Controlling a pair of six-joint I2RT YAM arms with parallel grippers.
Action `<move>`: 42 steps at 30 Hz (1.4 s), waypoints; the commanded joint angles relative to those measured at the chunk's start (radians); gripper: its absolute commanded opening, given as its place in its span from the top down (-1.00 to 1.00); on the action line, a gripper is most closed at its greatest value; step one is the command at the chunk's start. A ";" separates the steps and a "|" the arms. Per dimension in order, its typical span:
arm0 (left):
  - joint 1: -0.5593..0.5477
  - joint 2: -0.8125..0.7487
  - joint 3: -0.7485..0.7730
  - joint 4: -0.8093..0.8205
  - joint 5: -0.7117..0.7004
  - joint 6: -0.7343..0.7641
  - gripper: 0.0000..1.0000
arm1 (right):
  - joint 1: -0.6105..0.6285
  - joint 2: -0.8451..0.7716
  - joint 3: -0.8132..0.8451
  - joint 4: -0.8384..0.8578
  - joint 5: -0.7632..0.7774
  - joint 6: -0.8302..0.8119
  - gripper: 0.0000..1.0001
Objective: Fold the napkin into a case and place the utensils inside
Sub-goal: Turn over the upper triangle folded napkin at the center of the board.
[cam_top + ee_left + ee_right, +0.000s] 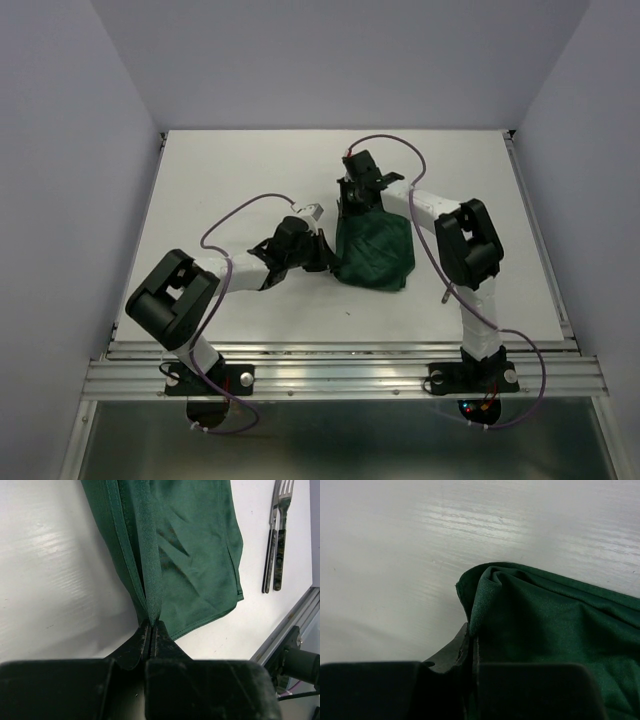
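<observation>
The dark green napkin (375, 250) lies folded and bunched at mid-table. My left gripper (327, 262) is shut on its near-left edge; in the left wrist view the tips (151, 624) pinch a doubled hem of the napkin (195, 555). My right gripper (352, 207) is shut on the far left corner; in the right wrist view the tips (471, 635) clamp a fold of the napkin (550, 625). The fork (282, 530) and the knife (270, 545) lie side by side on the table beyond the cloth. In the top view they are mostly hidden by the right arm.
White table (240, 180) with a metal rail along its near edge (340, 375), also seen in the left wrist view (295, 615). Grey walls close in the left, right and back. Purple cables loop over both arms.
</observation>
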 commanded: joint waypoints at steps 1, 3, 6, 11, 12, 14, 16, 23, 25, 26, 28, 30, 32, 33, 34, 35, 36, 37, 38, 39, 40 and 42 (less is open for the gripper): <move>-0.005 -0.027 -0.042 0.010 0.028 -0.021 1.00 | 0.004 0.015 0.066 0.067 0.072 0.003 0.99; -0.007 -0.029 -0.055 0.013 0.019 -0.023 1.00 | 0.004 0.016 0.062 0.066 0.080 0.017 0.99; -0.007 -0.026 -0.065 0.017 0.014 -0.024 1.00 | 0.022 0.019 0.065 0.066 0.089 0.024 0.99; -0.005 -0.009 -0.073 0.031 0.020 -0.024 1.00 | 0.059 0.056 0.108 0.035 0.134 0.028 0.99; -0.005 -0.008 -0.076 0.033 0.020 -0.024 1.00 | 0.068 0.068 0.111 0.032 0.149 0.031 0.99; -0.007 -0.001 -0.079 0.036 0.020 -0.023 1.00 | 0.068 0.078 0.118 0.027 0.157 0.034 0.99; -0.005 0.003 -0.089 0.037 0.019 -0.024 1.00 | 0.079 0.085 0.122 0.026 0.170 0.038 0.99; -0.007 0.014 -0.108 0.037 0.020 -0.027 0.37 | 0.099 0.108 0.146 0.007 0.196 0.031 0.99; -0.005 0.005 -0.118 0.036 0.017 -0.029 0.07 | 0.108 0.108 0.149 0.006 0.198 0.029 0.99; -0.007 -0.009 -0.121 0.033 0.016 -0.029 -0.20 | 0.108 0.110 0.149 0.004 0.200 0.028 0.99; -0.007 -0.027 -0.127 0.012 0.006 -0.026 -0.46 | 0.117 0.113 0.151 0.003 0.203 0.023 0.99; -0.007 -0.078 -0.128 -0.027 -0.017 -0.023 -0.67 | 0.117 0.116 0.151 -0.002 0.206 0.020 0.99; -0.007 -0.112 -0.130 -0.061 -0.035 -0.021 -0.71 | 0.117 0.116 0.148 -0.003 0.209 0.018 0.99; -0.005 -0.130 -0.130 -0.080 -0.059 -0.020 -0.72 | 0.126 0.118 0.146 -0.003 0.210 0.018 0.99; -0.007 -0.151 -0.130 -0.099 -0.069 -0.018 -0.72 | 0.126 0.118 0.148 -0.005 0.212 0.017 0.99; -0.007 -0.194 -0.130 -0.139 -0.093 -0.015 -0.72 | 0.126 0.119 0.148 -0.005 0.212 0.017 0.99; -0.007 -0.216 -0.131 -0.160 -0.104 -0.015 -0.73 | 0.126 0.119 0.148 -0.006 0.213 0.017 0.99; -0.005 -0.240 -0.132 -0.197 -0.119 -0.015 -0.73 | 0.126 0.121 0.149 -0.007 0.212 0.017 0.99; -0.005 -0.286 -0.132 -0.216 -0.147 -0.017 -0.73 | 0.136 0.122 0.149 -0.007 0.210 0.018 0.86; -0.005 -0.329 -0.130 -0.252 -0.162 -0.020 -0.73 | 0.136 0.122 0.152 -0.005 0.197 0.018 0.66; -0.005 -0.349 -0.130 -0.268 -0.173 -0.023 -0.73 | 0.136 0.121 0.155 -0.005 0.189 0.018 0.45; -0.002 -0.389 -0.133 -0.286 -0.201 -0.033 -0.72 | 0.136 0.119 0.163 -0.002 0.151 0.023 -0.02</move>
